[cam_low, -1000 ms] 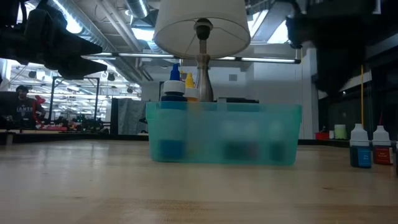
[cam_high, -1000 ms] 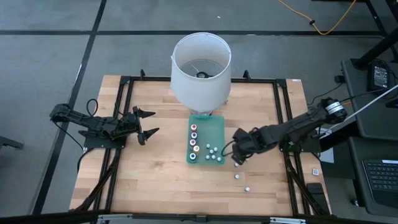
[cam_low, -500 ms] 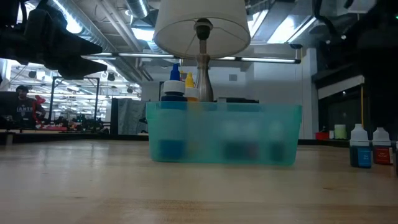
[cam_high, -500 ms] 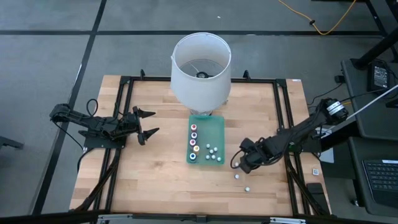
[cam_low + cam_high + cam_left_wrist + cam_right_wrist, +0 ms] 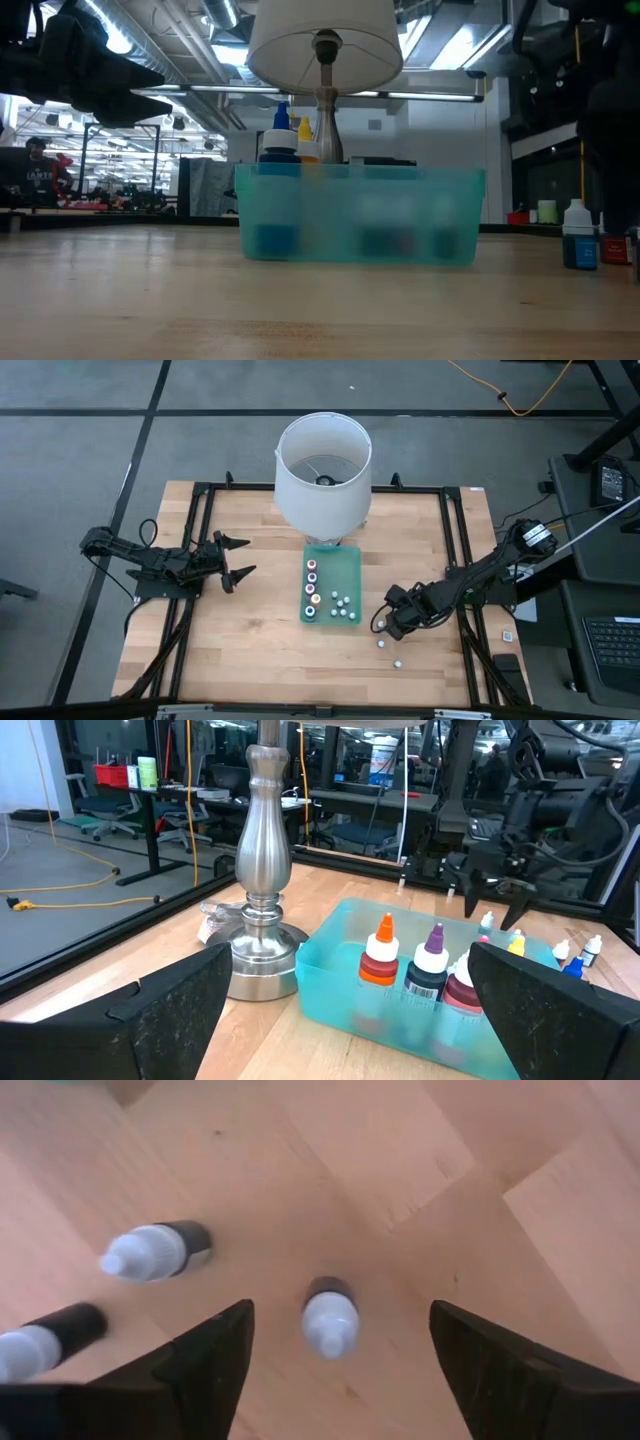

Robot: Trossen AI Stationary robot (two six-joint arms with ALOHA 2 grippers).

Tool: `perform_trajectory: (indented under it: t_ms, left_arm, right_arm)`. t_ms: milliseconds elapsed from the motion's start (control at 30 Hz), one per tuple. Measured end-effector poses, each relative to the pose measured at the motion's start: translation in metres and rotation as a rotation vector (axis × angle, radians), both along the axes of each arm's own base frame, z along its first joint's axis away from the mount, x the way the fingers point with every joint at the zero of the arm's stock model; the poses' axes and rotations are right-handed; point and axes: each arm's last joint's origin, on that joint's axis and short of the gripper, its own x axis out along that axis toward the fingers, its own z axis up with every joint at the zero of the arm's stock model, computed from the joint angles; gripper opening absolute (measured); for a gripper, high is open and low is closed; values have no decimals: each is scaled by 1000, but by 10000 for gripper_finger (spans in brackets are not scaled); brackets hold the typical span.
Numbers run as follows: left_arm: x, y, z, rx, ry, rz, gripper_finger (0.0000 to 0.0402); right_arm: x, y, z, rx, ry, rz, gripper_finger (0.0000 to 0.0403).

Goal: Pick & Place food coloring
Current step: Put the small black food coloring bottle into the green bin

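Three small white-capped food coloring bottles (image 5: 329, 1313) stand upright on the wooden worktop (image 5: 240, 650), long axes vertical, just right of the teal plastic bin (image 5: 345, 565) holding the others. Right end effector (image 5: 384, 622) reaches low over them, fingers spread around one bottle; left end effector (image 5: 238, 557) waits open, well apart.

Bin (image 5: 360, 215) frosted, bottles inside blurred; lamp shade (image 5: 320, 35) top cropped

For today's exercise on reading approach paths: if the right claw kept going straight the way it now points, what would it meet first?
Most likely the white-capped bottle standing between the open right claw fingers, then the wooden table under it. Depth is hard to judge.
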Motion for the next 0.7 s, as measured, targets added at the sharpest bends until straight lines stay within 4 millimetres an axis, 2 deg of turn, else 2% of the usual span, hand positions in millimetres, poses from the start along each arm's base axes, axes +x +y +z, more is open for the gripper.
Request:
perform_trajectory:
  t_ms: [700]
  left_arm:
    - [0,0,0,0,0,0,400]
  right_arm:
    - [2,1,0,8,-17,8,105]
